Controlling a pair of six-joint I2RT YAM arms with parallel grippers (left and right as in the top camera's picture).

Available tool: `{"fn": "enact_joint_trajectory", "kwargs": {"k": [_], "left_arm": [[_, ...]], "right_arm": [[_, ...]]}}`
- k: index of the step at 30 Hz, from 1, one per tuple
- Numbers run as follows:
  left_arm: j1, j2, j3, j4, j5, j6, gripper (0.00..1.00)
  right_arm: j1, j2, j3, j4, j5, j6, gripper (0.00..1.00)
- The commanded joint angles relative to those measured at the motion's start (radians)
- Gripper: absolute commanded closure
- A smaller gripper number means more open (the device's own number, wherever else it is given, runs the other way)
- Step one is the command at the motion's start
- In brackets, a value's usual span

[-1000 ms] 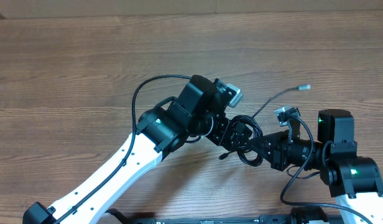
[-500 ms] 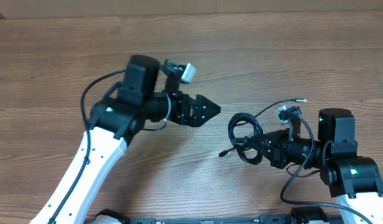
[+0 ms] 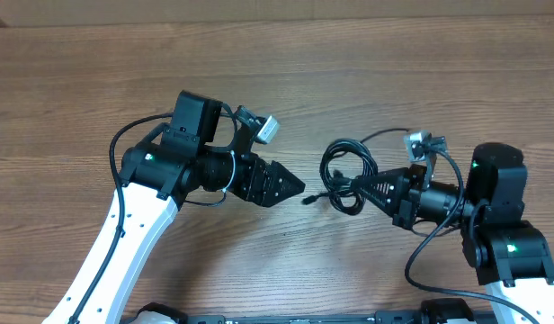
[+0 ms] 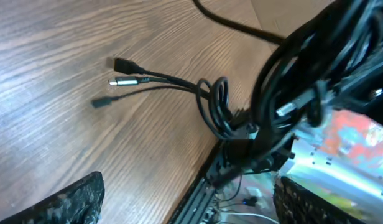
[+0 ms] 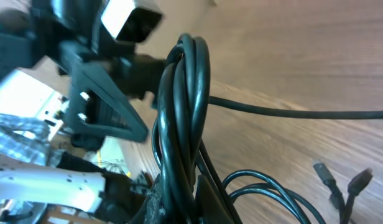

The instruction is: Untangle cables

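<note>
Overhead — cables (image 3: 344,171) right of centre, held off the counter's middle
Clamped shut on them is the right pincer (image 3: 365,189); the left pincer (image 3: 295,186) gapes wide, empty — closing on several strands at once would likely tighten the knot.

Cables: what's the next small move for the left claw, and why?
Probably ease the left claw forward and close on one of the plug ends. The right claw is shut on the cables at their knotted loops. The left claw is open and empty, and three loose plug ends stick out ahead of it, clear of the bundle.
</note>
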Motion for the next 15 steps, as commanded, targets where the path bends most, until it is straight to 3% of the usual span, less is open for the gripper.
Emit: {"fn": "enact_joint_trajectory", "kwargs": {"k": [1,8,13,15], "left_arm": [[-0.002,-0.018,0.021,0.019,0.023,0.071,0.14],[-0.002,-0.018,0.021,0.033,0.023,0.126,0.16],[-0.002,-0.018,0.021,0.037,0.024,0.189,0.16],[-0.002,-0.018,0.021,0.035,0.036,0.234,0.21]], "right_arm": [[0.003,-0.005,0.023,0.091,-0.061,0.143,0.96],[0.004,-0.005,0.023,0.311,-0.06,0.383,0.96],[0.004,-0.005,0.023,0.388,-0.059,0.448,0.96],[0.004,-0.005,0.023,0.414,-0.057,0.485,0.96]]}}
